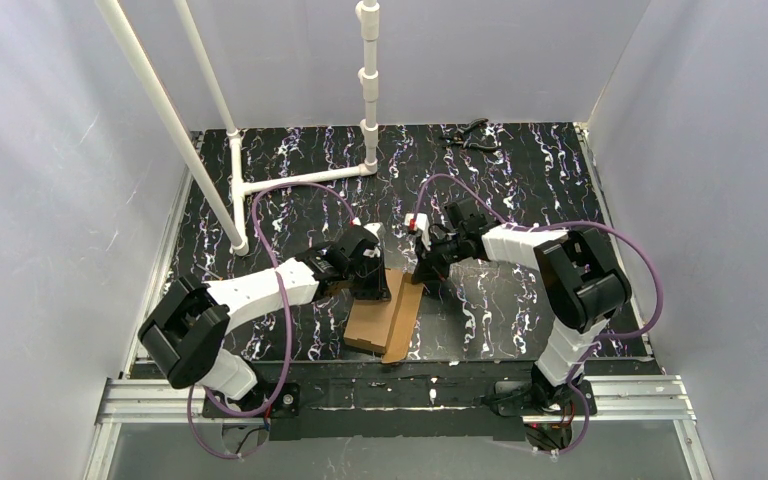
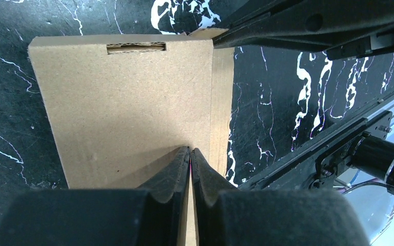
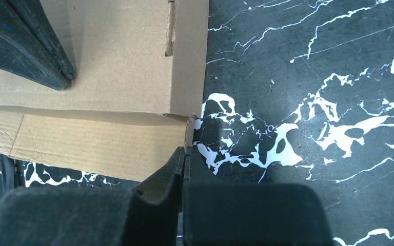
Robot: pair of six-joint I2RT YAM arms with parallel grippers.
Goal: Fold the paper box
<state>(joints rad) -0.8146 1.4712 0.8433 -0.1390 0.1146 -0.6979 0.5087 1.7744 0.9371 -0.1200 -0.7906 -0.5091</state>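
The paper box [image 1: 375, 325] is a plain brown cardboard sheet lying partly folded on the black marbled table between my arms. Its main panel [image 2: 123, 92] lies flat, with a slot near one edge. A long side flap [image 1: 405, 320] on its right lies folded outward, low beside the panel. My left gripper [image 2: 190, 149] is shut, its tips resting on the flat panel, and I see nothing between them. Its fingers [image 3: 25, 46] also show on the panel [image 3: 113, 77] in the right wrist view. My right gripper [image 3: 185, 149] is shut on a thin upright cardboard edge at the box's far right corner [image 1: 426, 272].
A white pipe frame [image 1: 365, 100] stands at the back and left of the table. A small black tool [image 1: 472, 135] lies at the far edge. The metal rail [image 1: 400, 395] with both arm bases runs along the near edge. Grey walls enclose three sides.
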